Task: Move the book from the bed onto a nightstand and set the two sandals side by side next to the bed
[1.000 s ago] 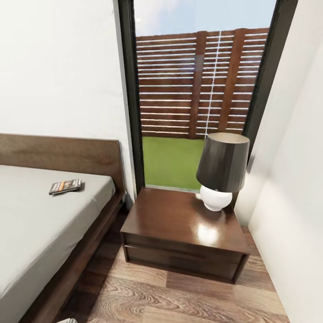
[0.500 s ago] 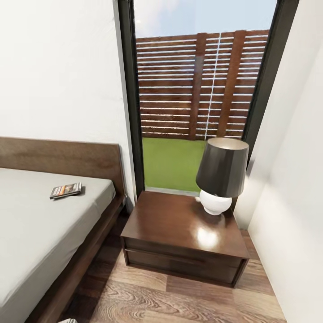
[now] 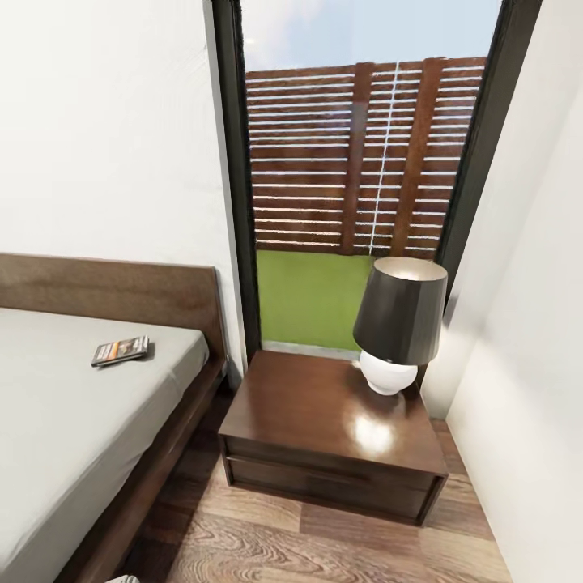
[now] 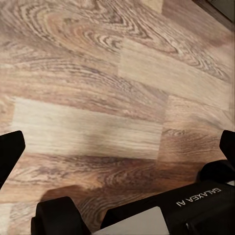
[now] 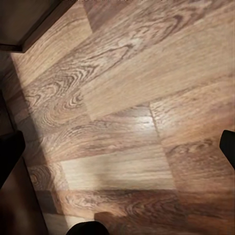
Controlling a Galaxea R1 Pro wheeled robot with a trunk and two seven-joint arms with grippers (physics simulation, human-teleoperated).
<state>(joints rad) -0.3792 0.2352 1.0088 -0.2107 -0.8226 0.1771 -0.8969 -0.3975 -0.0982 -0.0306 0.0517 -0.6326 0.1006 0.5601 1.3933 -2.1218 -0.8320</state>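
Observation:
In the head view the book [image 3: 120, 351], dark with an orange band, lies flat on the light-grey mattress of the bed [image 3: 65, 421], near its dark headboard. The nightstand [image 3: 332, 429], glossy reddish-brown, stands right of the bed under the window. My left gripper [image 4: 117, 147] hangs open over bare wood floor, its dark fingertips [image 4: 10, 152] at the picture's sides with nothing between them. My right gripper [image 5: 117, 149] is open over the floor as well, fingertips [image 5: 228, 146] wide apart. The sandals are out of view.
A lamp [image 3: 401, 324] with a dark shade and white base takes the nightstand's back right corner. A white wall [image 3: 526, 364] closes in at the right. My own black base [image 4: 186, 205] shows under the left gripper. A dark wooden edge [image 5: 29, 19] lies beyond the right gripper.
The whole head view has shifted a little, so the camera has moved. The book, the bed and the nightstand keep their places relative to each other.

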